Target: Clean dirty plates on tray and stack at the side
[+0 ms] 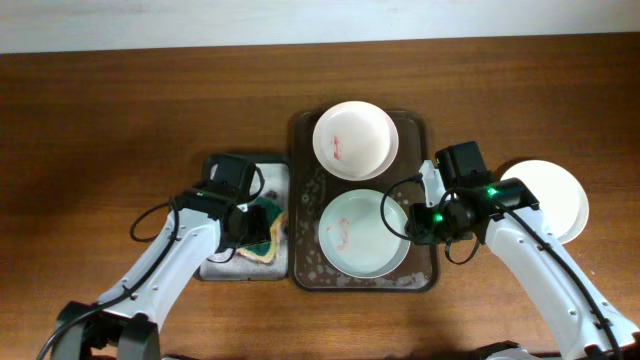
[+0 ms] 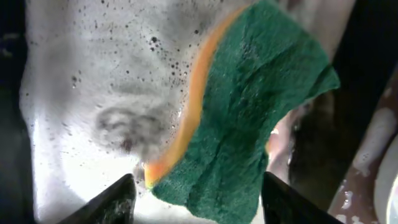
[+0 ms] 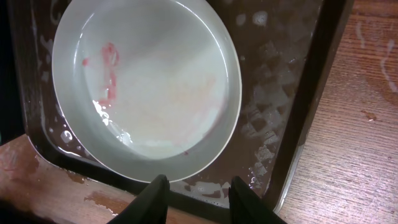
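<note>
Bench, dark wood, seen from overhead. Brown tray sits mid-bench, long side running away from the robot; its floor is wet, with patches of foam.

Two plates are on the tray. Upper plate, white, lies at the far end with a red smear near its centre. Lower plate, faintly green, lies at the near end with a red smear left of centre and a film of water. The two rims are close; I cannot tell whether they touch. Third plate, white, lies off the tray on the bench to the right, no smear visible, partly covered by the right arm.

Grey tray, black rim, lies just beside the brown tray on the left and holds soapy water. Sponge, green face with an orange layer, lies in it, bent up at one side.

Left tool is low over the grey tray, jaws well apart, with the sponge's near end between the fingertips. The sponge fills nearly the whole gap; I cannot tell whether it is pinched.

Right tool is at the right-hand edge of the lower plate, above the brown tray's rim. Its jaws are partly apart, with nothing between them. The plate rim is just beyond the fingertips; contact unclear.
</note>
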{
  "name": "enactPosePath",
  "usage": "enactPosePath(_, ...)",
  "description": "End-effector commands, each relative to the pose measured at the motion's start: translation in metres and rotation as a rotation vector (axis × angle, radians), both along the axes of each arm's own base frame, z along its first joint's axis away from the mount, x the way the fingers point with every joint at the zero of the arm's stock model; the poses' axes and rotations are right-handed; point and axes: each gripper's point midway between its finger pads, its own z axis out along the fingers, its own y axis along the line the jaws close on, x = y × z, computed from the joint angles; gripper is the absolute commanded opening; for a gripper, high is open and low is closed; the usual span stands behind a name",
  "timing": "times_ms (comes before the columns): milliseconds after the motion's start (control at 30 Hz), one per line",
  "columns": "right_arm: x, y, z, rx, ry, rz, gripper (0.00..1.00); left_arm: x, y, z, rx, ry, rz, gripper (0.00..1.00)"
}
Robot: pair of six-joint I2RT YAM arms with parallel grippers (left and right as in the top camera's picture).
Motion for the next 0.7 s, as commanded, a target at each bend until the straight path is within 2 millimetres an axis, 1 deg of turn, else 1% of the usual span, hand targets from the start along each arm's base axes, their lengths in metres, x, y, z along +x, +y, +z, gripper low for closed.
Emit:
enactPosePath(0,0.002,0.003,0.007,0.012,-0.020,0.010,0.33,-0.024,0.000,-0.029,-0.011,0.081,0.027,0.57)
enactPosePath(67,0.002,0.003,0.007,0.013,-0.021,0.010,0.33,-0.030,-0.006,-0.042,-0.044,0.079,0.014,0.49)
enactPosePath(100,0.002,0.003,0.007,0.012,-0.020,0.010,0.33,-0.033,-0.009,-0.049,-0.060,0.073,0.002,0.37)
enactPosePath(133,0.002,0.003,0.007,0.012,-0.020,0.010,0.33,-0.036,-0.009,-0.056,-0.061,0.066,-0.003,0.20)
enactPosePath(167,0.002,0.003,0.007,0.012,-0.020,0.010,0.33,-0.037,-0.009,-0.059,-0.062,0.059,-0.009,0.01)
enactPosePath(200,0.002,0.003,0.007,0.012,-0.020,0.010,0.33,-0.036,-0.009,-0.059,-0.062,0.058,-0.009,0.00)
enactPosePath(267,0.002,0.003,0.007,0.012,-0.020,0.010,0.33,-0.029,-0.010,-0.053,-0.069,0.038,-0.001,0.00)
enactPosePath(333,0.002,0.003,0.007,0.012,-0.020,0.010,0.33,-0.016,-0.008,-0.036,-0.078,0.012,0.017,0.00)
enactPosePath(367,0.002,0.003,0.007,0.012,-0.020,0.010,0.34,-0.009,-0.008,-0.025,-0.082,-0.003,0.026,0.00)
enactPosePath(433,0.002,0.003,0.007,0.012,-0.020,0.010,0.33,0.003,-0.007,0.000,-0.090,-0.032,0.037,0.24)
enactPosePath(467,0.002,0.003,0.007,0.012,-0.020,0.010,0.34,0.007,-0.008,0.010,-0.093,-0.046,0.037,0.43)
enactPosePath(500,0.002,0.003,0.007,0.012,-0.020,0.010,0.33,0.012,-0.009,0.017,-0.098,-0.064,0.035,0.51)
enactPosePath(533,0.002,0.003,0.007,0.012,-0.020,0.010,0.33,0.015,-0.009,0.021,-0.096,-0.080,0.029,0.57)
enactPosePath(567,0.002,0.003,0.007,0.012,-0.020,0.010,0.34,0.018,-0.007,0.022,-0.082,-0.090,0.033,0.61)
enactPosePath(667,0.002,0.003,0.007,0.012,-0.021,0.010,0.33,0.023,0.009,0.021,0.010,-0.121,0.053,0.63)
